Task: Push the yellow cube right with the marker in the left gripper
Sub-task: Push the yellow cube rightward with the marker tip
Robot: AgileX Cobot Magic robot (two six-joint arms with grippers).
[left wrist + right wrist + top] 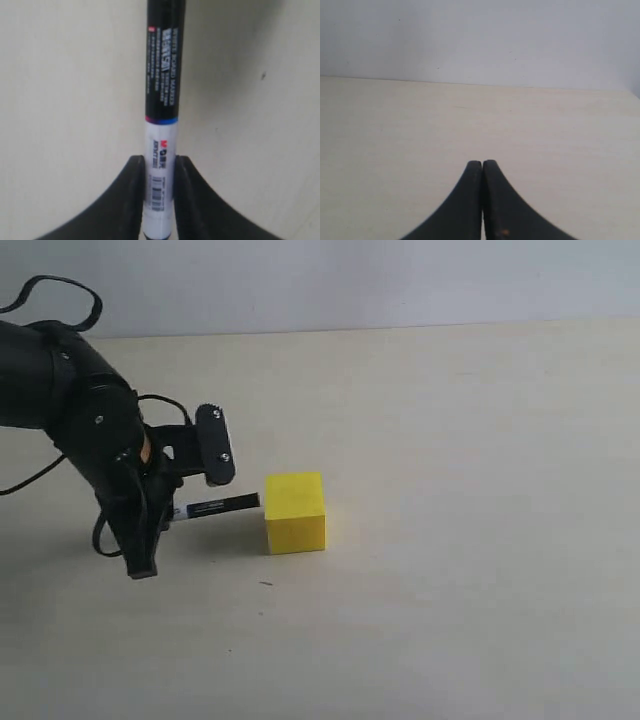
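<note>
The cube [295, 512] sits on the table [450, 440] a little left of the middle. It is a plain block of bright yellow, matte and foam-like, with square edges, and its top face is lighter than the shaded front.

Just to its left, the left gripper [176, 515] is clamped on the marker [215, 506], which lies roughly level and low over the table, pointing right. The marker's black end is right up against the cube's left face, touching as far as I can tell.

In the left wrist view the two black fingers [132, 200], smooth and curved, squeeze the white barrel of the marker [162, 75] from both sides. Past them the barrel turns glossy black with small white print, and a thin red and blue band marks the change.

The arm behind is bulky, glossy and black. A flat finger plate with screws stands up beside the marker, and a cable [60, 285] loops over the top.

The table is pale, cream-coloured and smooth, with a faint grain. A small dark speck [265, 583] lies in front of the cube. A pale grey-blue wall [350, 280] runs behind.

The table to the cube's right is open. The right gripper [482, 165], seen only in its own wrist view, has its fingers pressed flat together above bare table.
</note>
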